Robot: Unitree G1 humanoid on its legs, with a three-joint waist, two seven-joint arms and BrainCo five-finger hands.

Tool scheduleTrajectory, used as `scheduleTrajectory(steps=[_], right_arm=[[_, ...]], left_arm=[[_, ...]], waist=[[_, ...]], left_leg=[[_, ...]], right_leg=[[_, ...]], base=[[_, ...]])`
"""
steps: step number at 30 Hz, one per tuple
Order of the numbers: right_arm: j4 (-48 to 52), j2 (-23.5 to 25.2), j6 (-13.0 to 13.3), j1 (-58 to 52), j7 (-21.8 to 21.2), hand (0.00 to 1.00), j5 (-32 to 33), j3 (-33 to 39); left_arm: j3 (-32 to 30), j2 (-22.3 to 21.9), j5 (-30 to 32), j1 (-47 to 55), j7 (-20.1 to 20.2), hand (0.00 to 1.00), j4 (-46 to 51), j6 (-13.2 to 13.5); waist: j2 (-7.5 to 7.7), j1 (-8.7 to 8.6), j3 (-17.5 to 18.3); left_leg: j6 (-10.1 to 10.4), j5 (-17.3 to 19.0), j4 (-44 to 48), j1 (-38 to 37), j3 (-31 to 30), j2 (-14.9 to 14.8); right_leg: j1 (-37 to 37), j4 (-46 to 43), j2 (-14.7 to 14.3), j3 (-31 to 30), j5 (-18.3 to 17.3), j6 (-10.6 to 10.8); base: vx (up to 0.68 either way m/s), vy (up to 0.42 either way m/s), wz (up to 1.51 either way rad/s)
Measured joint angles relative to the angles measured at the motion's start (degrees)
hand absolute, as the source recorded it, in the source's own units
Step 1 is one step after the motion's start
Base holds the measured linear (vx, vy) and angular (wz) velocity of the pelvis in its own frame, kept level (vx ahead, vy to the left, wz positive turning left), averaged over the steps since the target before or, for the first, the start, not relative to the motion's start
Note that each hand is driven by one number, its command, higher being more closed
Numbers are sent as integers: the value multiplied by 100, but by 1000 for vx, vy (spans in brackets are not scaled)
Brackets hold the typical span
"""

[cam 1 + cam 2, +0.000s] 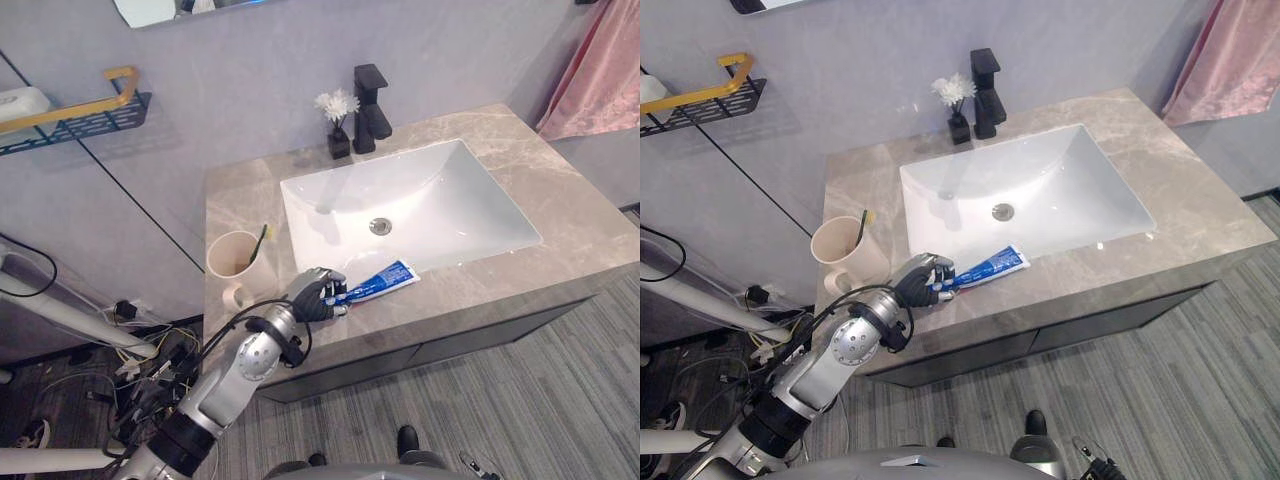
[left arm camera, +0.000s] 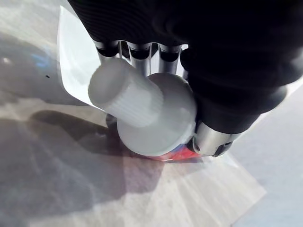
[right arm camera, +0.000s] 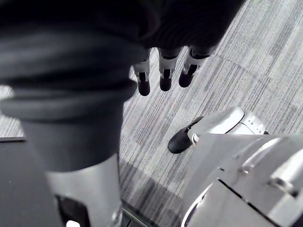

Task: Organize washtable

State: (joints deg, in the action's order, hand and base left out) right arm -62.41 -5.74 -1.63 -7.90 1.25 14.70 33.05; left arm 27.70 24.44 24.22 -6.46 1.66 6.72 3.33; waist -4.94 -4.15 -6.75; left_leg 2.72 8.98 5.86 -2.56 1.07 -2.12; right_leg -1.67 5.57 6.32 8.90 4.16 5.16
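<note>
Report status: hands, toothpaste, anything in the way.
Left robot hand shut on toothpaste tube at its cap end, on counter before sink. Right robot hand open, over floor. Cup with toothbrush stands left of tube.

Grey wall (image 1: 250, 90) behind; black shelf (image 1: 105, 117) with gold rail (image 1: 70, 109) at left; pink curtain (image 1: 600, 80) at right; striped grey floor (image 1: 540, 400) below.
</note>
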Motion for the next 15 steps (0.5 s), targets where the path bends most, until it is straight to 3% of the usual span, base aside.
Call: scheduleTrajectory(steps=[7, 9, 15], right_arm=[[376, 24, 103, -45, 29, 0, 457, -68], [919, 74, 114, -146, 87, 0, 482, -75], [4038, 323, 357, -669, 228, 0, 709, -495]], left_arm=[[1, -1, 116, -30, -53, 100, -4, 88], [-6, -43, 118, -48, -76, 100, -3, 88], [-83, -247, 101, -228, -119, 100, 92, 75]], waist=[[6, -3, 5], [10, 11, 20], [122, -14, 88]], left_leg=[[0, 0, -28, 2, 49, 0], [-1, -1, -29, 27, 124, 0], [-13, 8, -22, 83, 509, -6]], right_leg=[[43, -3, -4, -47, 5, 6], [102, -31, -2, -141, 20, 26], [356, -34, -33, -551, 139, 38]], base=[[6, 1, -3], [5, 11, -19], [-8, 16, -33]])
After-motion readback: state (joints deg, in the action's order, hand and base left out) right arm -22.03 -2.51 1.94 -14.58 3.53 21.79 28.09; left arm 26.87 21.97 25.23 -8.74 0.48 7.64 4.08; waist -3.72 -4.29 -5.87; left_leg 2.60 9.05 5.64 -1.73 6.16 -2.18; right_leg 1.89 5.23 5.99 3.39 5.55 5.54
